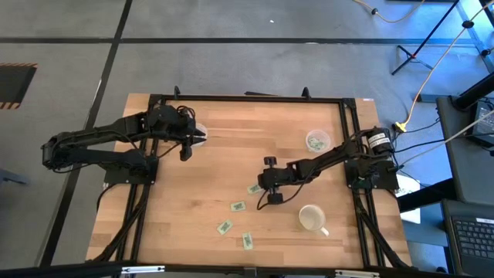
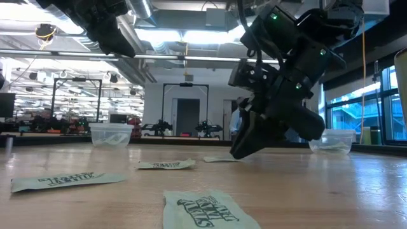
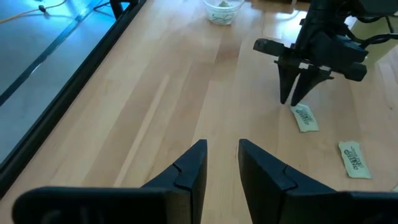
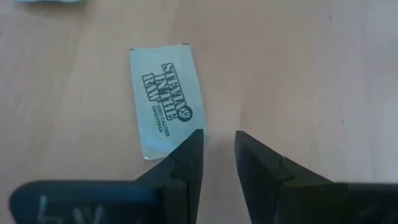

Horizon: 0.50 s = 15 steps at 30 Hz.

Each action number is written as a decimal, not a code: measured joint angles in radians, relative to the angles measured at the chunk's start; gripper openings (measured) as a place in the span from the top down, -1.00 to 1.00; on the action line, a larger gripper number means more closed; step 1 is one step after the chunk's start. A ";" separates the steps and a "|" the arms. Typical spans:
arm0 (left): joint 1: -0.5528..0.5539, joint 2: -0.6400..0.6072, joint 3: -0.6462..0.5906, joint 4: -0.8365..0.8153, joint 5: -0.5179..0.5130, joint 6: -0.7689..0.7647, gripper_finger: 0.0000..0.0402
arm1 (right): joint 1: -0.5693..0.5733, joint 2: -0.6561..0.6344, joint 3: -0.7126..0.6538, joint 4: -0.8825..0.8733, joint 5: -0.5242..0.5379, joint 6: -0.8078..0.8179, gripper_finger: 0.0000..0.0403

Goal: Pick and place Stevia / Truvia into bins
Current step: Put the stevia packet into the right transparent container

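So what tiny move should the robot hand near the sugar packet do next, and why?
Probably shift the right gripper slightly sideways over the Stevia packet, then lower. Its fingers have a narrow gap between them and point at bare wood just beside the packet's corner, so closing now would likely miss. The packet lies flat on the table, not gripped.

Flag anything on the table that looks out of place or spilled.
Nothing looks damaged. Four packets lie loose and askew on the table, not in the clear cups. The right gripper hovers beside one packet.
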 joint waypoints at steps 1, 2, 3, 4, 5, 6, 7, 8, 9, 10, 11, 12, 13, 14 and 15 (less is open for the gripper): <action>0.000 0.000 0.000 0.000 0.000 0.000 0.57 | -0.001 -0.011 -0.001 -0.004 0.002 0.000 0.52; 0.000 0.000 0.000 0.000 0.000 0.000 0.57 | -0.002 -0.026 -0.004 -0.016 0.005 -0.001 0.52; 0.000 0.000 0.000 0.000 0.000 0.000 0.57 | -0.002 -0.040 -0.007 -0.027 0.006 -0.004 0.52; 0.000 0.000 0.000 0.000 0.000 0.000 0.57 | -0.002 -0.052 -0.007 -0.028 0.005 -0.005 0.52; 0.000 0.000 0.000 0.000 0.000 0.000 0.57 | -0.003 -0.068 -0.007 -0.032 0.005 -0.006 0.52; 0.000 0.000 0.000 0.000 0.000 0.000 0.57 | -0.003 -0.087 -0.007 -0.034 0.005 -0.008 0.52; 0.000 0.000 0.000 0.000 0.000 0.000 0.57 | -0.002 -0.102 -0.006 -0.028 0.003 -0.010 0.52; 0.000 0.000 0.000 0.000 0.000 0.000 0.57 | -0.002 -0.108 -0.004 -0.024 0.001 -0.012 0.52; 0.000 0.000 0.000 0.000 0.000 0.000 0.57 | -0.002 -0.109 -0.004 -0.023 -0.001 -0.013 0.52; 0.000 0.000 0.000 0.001 0.000 0.000 0.57 | -0.001 -0.110 -0.006 -0.029 -0.005 -0.013 0.52; 0.000 0.000 0.000 0.000 0.000 0.000 0.57 | -0.001 -0.111 -0.007 -0.032 -0.015 -0.015 0.52; 0.000 0.000 0.000 0.000 0.000 0.000 0.57 | -0.002 -0.113 -0.006 -0.026 -0.032 -0.015 0.52; 0.000 0.000 0.000 0.000 0.000 0.000 0.57 | -0.002 -0.114 -0.005 -0.023 -0.048 -0.006 0.52; 0.000 0.000 0.000 0.000 0.000 0.000 0.57 | -0.002 -0.114 -0.005 -0.021 -0.059 -0.001 0.52; 0.000 0.000 0.000 0.000 0.000 0.000 0.57 | -0.001 -0.114 -0.005 -0.022 -0.066 0.002 0.52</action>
